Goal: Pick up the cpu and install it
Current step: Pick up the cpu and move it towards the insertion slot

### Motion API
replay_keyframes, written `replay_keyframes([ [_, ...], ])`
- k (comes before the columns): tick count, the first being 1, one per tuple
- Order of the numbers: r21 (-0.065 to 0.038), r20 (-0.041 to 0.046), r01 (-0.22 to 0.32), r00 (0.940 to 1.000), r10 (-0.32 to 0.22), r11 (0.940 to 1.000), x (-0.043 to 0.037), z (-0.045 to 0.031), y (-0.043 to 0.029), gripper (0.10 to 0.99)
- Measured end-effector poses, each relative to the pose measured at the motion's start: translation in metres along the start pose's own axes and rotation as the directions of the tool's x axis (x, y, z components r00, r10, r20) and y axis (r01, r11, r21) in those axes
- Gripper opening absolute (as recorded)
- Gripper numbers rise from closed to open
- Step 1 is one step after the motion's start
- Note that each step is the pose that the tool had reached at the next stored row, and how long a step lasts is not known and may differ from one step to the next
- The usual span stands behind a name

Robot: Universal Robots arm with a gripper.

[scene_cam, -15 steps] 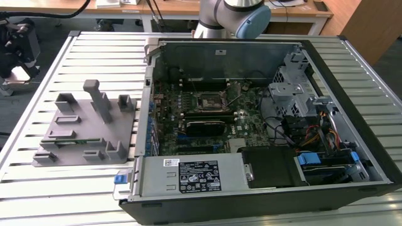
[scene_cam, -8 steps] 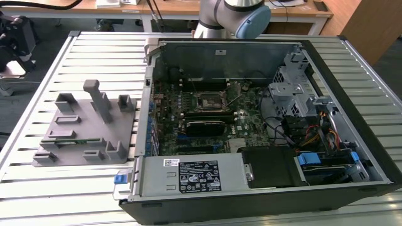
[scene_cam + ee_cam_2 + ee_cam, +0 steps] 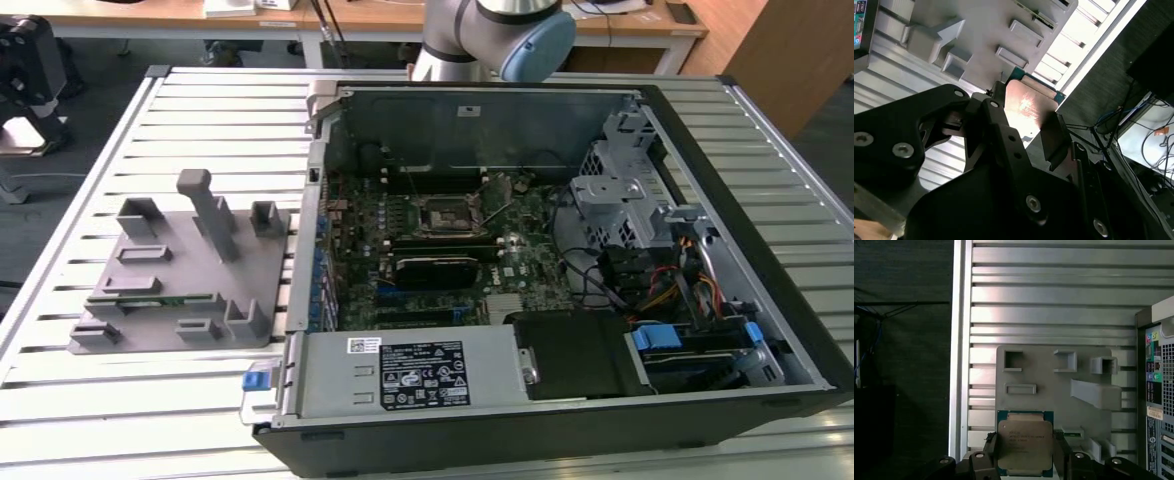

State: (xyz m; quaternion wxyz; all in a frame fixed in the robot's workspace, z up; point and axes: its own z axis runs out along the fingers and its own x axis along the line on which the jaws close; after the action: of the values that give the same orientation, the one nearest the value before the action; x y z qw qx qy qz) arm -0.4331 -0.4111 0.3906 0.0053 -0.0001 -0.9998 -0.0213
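Note:
The cpu [image 3: 1025, 440] is a flat square chip with a silvery top plate and a thin green rim. My gripper [image 3: 1026, 452] is shut on it, one black finger [image 3: 990, 449] pressing each of two opposite edges. The chip hangs well above the grey fixture plate [image 3: 1054, 390]. In the second wrist view the cpu [image 3: 1029, 106] shows its shiny face between the fingers [image 3: 990, 116], with the gripper [image 3: 1024, 127] closed around it. The black cpu socket [image 3: 445, 212] sits on the motherboard inside the open computer case [image 3: 747, 300], its metal lever raised.
The grey fixture plate [image 3: 187, 270] with upright blocks lies on the slatted metal table [image 3: 107, 400], at the exterior view's left of the case. The robot arm [image 3: 497, 35] stands behind the case. A power supply [image 3: 414, 375], cables and a drive cage [image 3: 621, 190] crowd the case.

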Motion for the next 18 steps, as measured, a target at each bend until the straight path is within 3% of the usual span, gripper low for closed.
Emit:
replay_keyframes([
  [7, 0.0, -0.0005, 0.0, 1.0, 0.0, 1.0, -0.002, -0.0003, 0.0, 0.525],
  [18, 0.0, -0.0002, 0.0, 1.0, 0.0, 1.0, -0.0173, -0.0003, 0.0, 0.525],
])
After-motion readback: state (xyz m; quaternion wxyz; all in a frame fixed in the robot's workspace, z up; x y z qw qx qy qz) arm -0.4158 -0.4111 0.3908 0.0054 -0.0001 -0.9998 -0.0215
